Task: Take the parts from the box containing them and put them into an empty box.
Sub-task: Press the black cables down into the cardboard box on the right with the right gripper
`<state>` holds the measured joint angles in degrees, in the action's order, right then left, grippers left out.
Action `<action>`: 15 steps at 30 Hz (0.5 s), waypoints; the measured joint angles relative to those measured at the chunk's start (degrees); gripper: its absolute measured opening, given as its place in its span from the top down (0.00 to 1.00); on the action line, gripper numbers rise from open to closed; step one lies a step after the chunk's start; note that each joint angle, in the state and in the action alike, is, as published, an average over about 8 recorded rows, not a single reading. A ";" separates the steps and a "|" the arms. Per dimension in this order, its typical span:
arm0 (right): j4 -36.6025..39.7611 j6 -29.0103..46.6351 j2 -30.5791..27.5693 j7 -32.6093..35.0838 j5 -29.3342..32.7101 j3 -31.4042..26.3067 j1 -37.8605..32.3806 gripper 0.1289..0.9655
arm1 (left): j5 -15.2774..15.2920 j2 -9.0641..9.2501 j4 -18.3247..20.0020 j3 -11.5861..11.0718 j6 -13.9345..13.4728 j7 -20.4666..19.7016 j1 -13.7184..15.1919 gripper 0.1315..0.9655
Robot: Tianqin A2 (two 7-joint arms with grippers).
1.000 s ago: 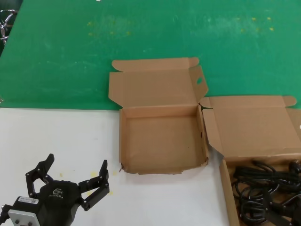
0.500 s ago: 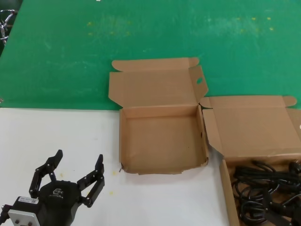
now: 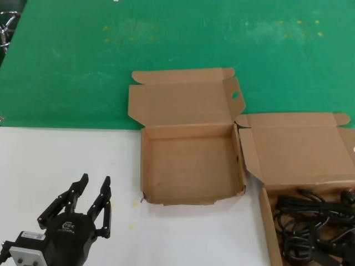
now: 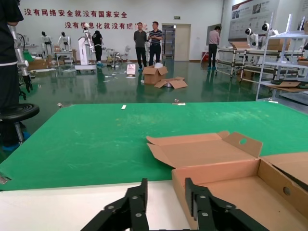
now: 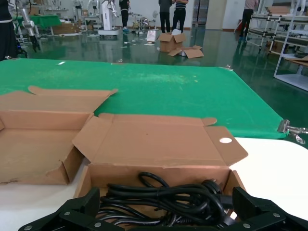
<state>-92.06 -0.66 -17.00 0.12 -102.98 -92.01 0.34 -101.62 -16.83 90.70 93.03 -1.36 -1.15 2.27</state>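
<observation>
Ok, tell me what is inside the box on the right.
The right-hand box holds black power cords in tangled loops with moulded plugs, filling most of its floor. The box floor beneath them is covered, and its near part lies outside the head view.

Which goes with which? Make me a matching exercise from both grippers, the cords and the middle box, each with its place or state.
Things:
1. left gripper
2. right gripper
3. black power cords
4. middle cardboard box

Places or states:
A. empty, lid folded back
B. over the white tabletop, holding nothing
C. bundled inside the right cardboard box
D. fingers spread wide, close over the cords

Pairs: 1-B, 2-D, 3-C, 4-A
</observation>
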 joint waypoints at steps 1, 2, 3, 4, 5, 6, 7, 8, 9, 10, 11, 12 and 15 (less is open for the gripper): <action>-0.11 -0.20 0.00 0.04 0.00 -0.12 0.08 0.00 | 0.00 0.00 0.00 0.00 0.00 0.00 0.00 0.68; -0.22 -0.41 -0.02 0.07 -0.01 -0.27 0.16 0.00 | 0.00 0.00 0.00 0.00 0.00 0.00 0.00 0.70; -0.32 -0.62 -0.08 0.10 -0.04 -0.44 0.22 0.00 | 0.00 0.00 0.00 0.00 0.00 0.00 0.00 0.73; -0.40 -0.82 -0.20 0.13 -0.11 -0.63 0.24 0.00 | 0.00 0.00 0.00 0.00 0.00 0.00 0.00 0.75; -0.48 -1.03 -0.38 0.16 -0.21 -0.86 0.24 0.00 | 0.00 0.00 0.00 0.00 0.00 0.00 0.00 0.78; -0.56 -1.27 -0.61 0.20 -0.36 -1.13 0.23 0.00 | 0.00 0.00 0.00 0.00 0.00 0.00 0.00 0.80; -0.63 -1.52 -0.90 0.26 -0.53 -1.45 0.20 0.00 | 0.00 0.00 0.00 0.00 0.00 0.00 0.00 0.83; -0.71 -1.80 -1.23 0.33 -0.74 -1.80 0.15 0.00 | 0.00 0.00 0.00 0.00 0.00 0.00 0.00 0.83; -0.78 -2.12 -1.66 0.45 -1.00 -2.24 0.07 0.00 | 0.00 0.00 0.00 0.00 0.00 0.00 0.00 0.84; -0.85 -2.47 -2.15 0.61 -1.31 -2.74 -0.02 0.00 | 0.00 0.00 0.00 0.00 0.00 0.00 0.00 0.86; -0.92 -2.86 -2.72 0.82 -1.69 -3.32 -0.14 0.00 | 0.00 0.00 0.00 0.00 0.00 0.00 0.00 0.88; -1.00 -3.29 -3.39 1.11 -2.15 -3.99 -0.29 0.00 | 0.00 0.00 0.00 0.00 0.00 0.00 0.00 0.89; -1.34 -5.03 -6.32 2.54 -4.44 -6.83 -1.02 0.00 | 0.00 0.00 0.00 0.00 0.00 0.00 0.00 0.94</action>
<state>-93.40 -5.69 -23.32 2.66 -107.42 -98.84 -0.69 -101.62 -16.83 90.70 93.03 -1.36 -1.15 2.27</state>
